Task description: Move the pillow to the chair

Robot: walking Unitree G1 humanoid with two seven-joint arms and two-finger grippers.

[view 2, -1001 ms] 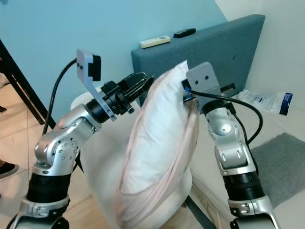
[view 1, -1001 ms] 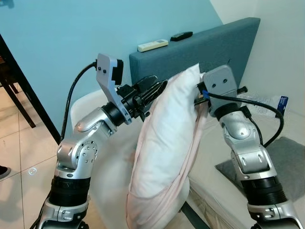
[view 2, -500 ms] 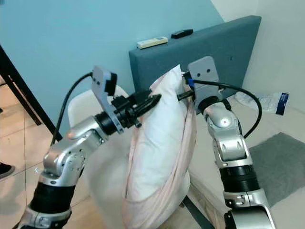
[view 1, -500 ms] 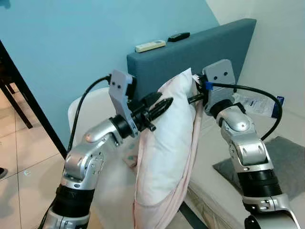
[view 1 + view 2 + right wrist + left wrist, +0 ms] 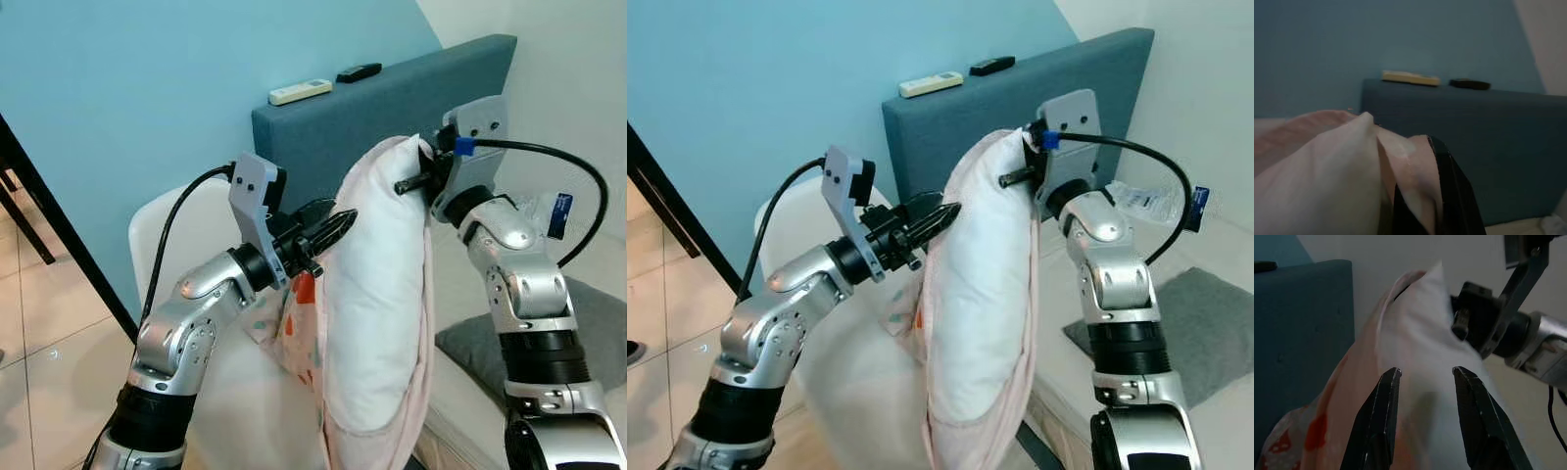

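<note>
The pillow (image 5: 377,313), white in a loose pink case, hangs upright between my arms, over the front of the white chair (image 5: 181,230). My right gripper (image 5: 407,184) is shut on the pillow's top corner, and pink fabric sits between its black fingers (image 5: 1449,191). My left gripper (image 5: 338,223) is open, its tips against the pillow's left side, about halfway between chair back and pillow. In the left wrist view the pillow (image 5: 1425,357) lies just beyond the spread fingers (image 5: 1386,401). A patterned fold of the case (image 5: 299,328) with red marks droops below the left gripper.
A teal headboard (image 5: 392,108) stands behind the pillow, with a white remote (image 5: 300,92) and a black remote (image 5: 359,71) on top. The bed with a grey mat (image 5: 588,323) and a plastic packet (image 5: 558,211) lies to the right. A black table leg (image 5: 59,225) slants on the left.
The right gripper has turned while holding the pillow's top, with hardly any other movement. The left gripper has dropped lower along the pillow's side, and the patterned fold now shows. The view has shifted a little.
</note>
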